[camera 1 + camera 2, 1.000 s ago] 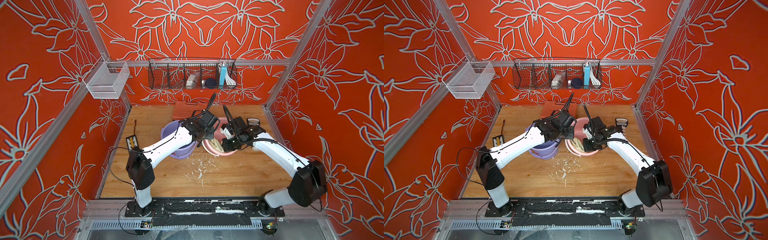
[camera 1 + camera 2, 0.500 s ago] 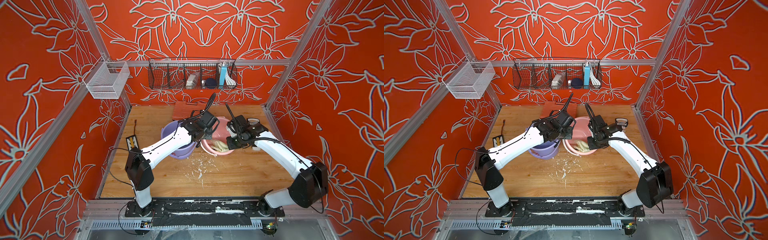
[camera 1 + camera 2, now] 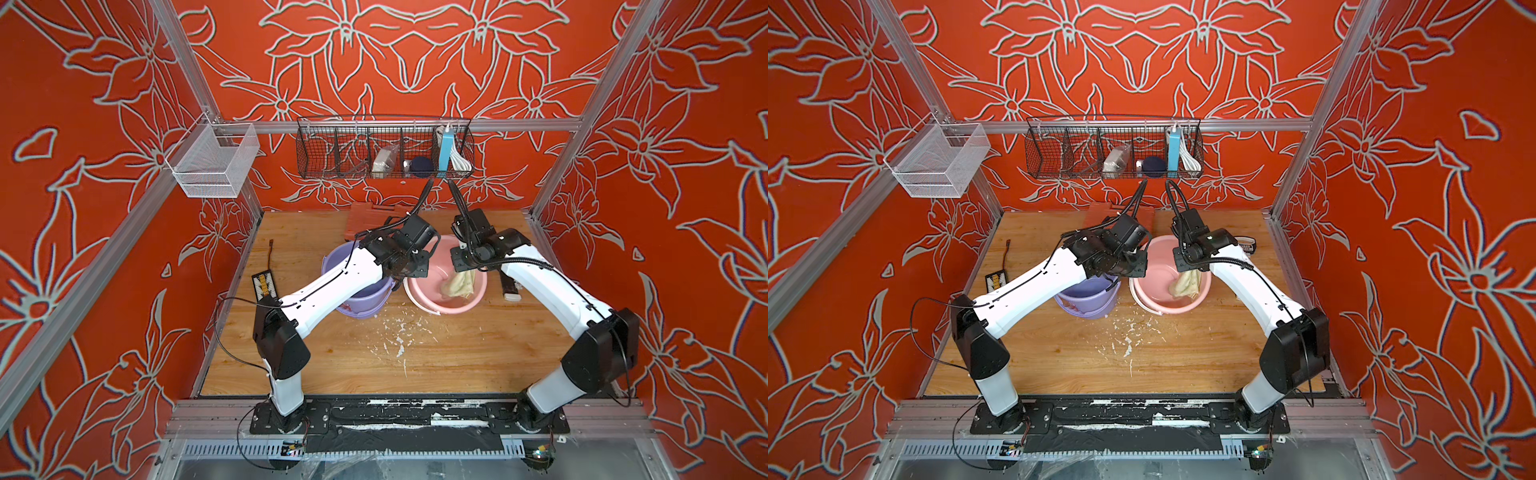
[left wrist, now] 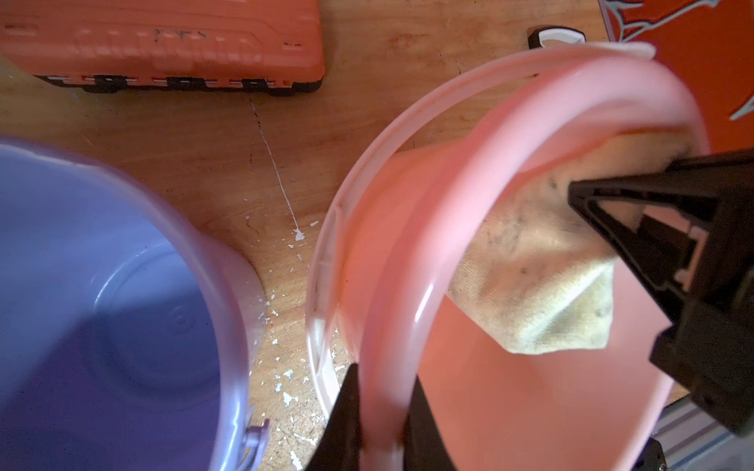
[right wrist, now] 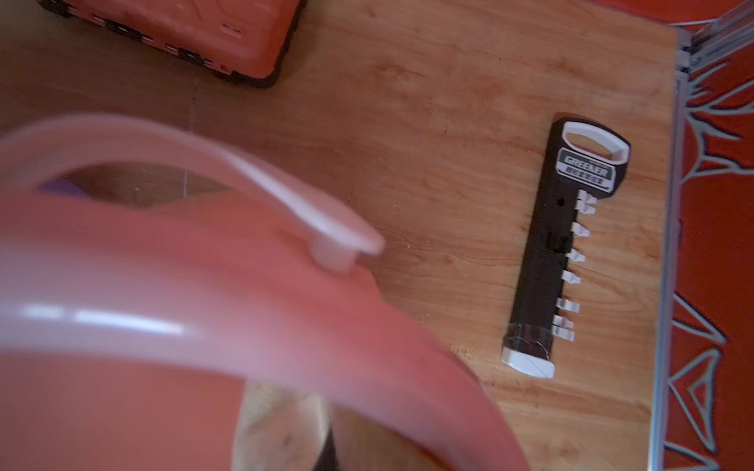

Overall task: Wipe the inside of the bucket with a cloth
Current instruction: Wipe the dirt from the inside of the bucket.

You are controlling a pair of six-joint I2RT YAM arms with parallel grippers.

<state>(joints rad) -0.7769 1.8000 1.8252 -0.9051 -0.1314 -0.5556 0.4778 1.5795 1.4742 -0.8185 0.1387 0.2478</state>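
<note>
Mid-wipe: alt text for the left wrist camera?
The left gripper has its jaws clamped on the rim of the pink bucket, while the right gripper holds the stained cloth inside it. A purple bucket stands alongside.

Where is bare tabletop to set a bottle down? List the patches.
Widest: front table, before both buckets, though white flakes litter its middle. Also back-left, between orange case and the wall. Crowded: purple bucket, pink bucket, both arms mid-table; black rack at right.

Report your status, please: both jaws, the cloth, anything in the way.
Left jaws shut on pink bucket rim. Right jaws shut on cloth, inside that bucket. Purple bucket close beside, not touching.
</note>
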